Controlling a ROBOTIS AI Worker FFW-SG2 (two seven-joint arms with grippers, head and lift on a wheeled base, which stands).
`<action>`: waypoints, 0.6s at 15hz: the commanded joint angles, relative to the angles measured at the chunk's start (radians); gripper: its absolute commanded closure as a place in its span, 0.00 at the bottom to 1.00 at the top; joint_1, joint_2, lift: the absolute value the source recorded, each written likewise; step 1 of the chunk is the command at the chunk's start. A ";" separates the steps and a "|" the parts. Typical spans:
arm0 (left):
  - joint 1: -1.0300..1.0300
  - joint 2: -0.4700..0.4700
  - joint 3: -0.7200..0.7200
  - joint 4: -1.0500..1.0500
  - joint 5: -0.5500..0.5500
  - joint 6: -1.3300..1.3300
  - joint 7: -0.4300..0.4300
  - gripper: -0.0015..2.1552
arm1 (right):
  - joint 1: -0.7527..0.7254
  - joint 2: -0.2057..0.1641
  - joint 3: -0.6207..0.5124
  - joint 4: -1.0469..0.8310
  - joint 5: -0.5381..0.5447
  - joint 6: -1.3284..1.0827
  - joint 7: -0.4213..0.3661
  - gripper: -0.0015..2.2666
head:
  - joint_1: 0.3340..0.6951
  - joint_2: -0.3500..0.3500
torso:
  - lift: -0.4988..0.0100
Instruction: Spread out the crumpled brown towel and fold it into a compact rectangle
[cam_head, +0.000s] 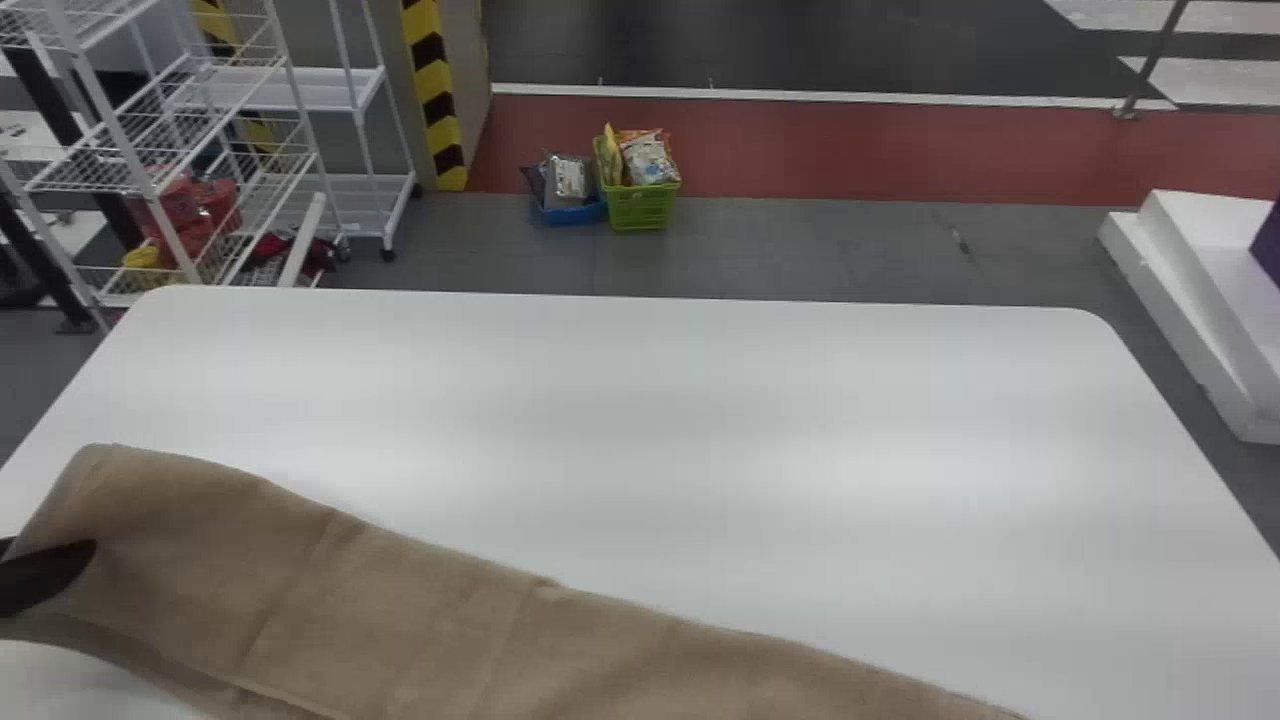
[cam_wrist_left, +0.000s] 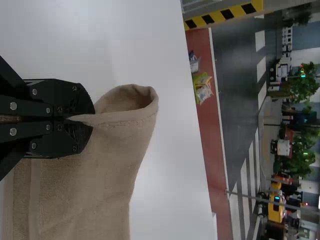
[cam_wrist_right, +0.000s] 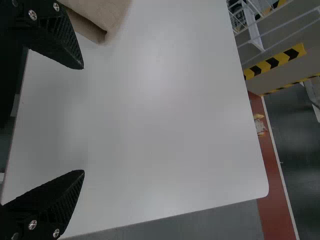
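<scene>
Now the table (cam_head: 640, 400) is taken in from the head, forward and down, with floor (cam_head: 800, 250) beyond. From the left wrist, turned sideways, the towel (cam_head: 400, 600) is caught close up, the street (cam_wrist_left: 240, 90) faced outward. From the right wrist, the table is viewed steeply, past a corner. The red strip (cam_head: 850, 150) is shared by all three!

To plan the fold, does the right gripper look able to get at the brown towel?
Probably yes: the right gripper has open, empty jaws, and nothing seems to stand between it and the brown towel.
</scene>
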 joint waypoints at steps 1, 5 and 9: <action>0.017 -0.011 0.002 -0.011 0.010 0.001 -0.002 0.86 | -0.004 0.003 0.013 -0.008 -0.004 -0.004 0.000 0.03 | 1.00 0.56 | 0.73; 0.144 -0.140 -0.053 -0.263 0.056 0.031 -0.002 0.86 | -0.009 0.003 0.029 -0.004 -0.004 -0.010 0.000 0.03 | 1.00 0.52 | 0.73; 0.274 -0.143 -0.278 -0.429 0.057 0.111 0.055 0.86 | -0.007 0.003 0.041 -0.002 -0.002 -0.010 0.002 0.03 | 1.00 0.35 | 0.73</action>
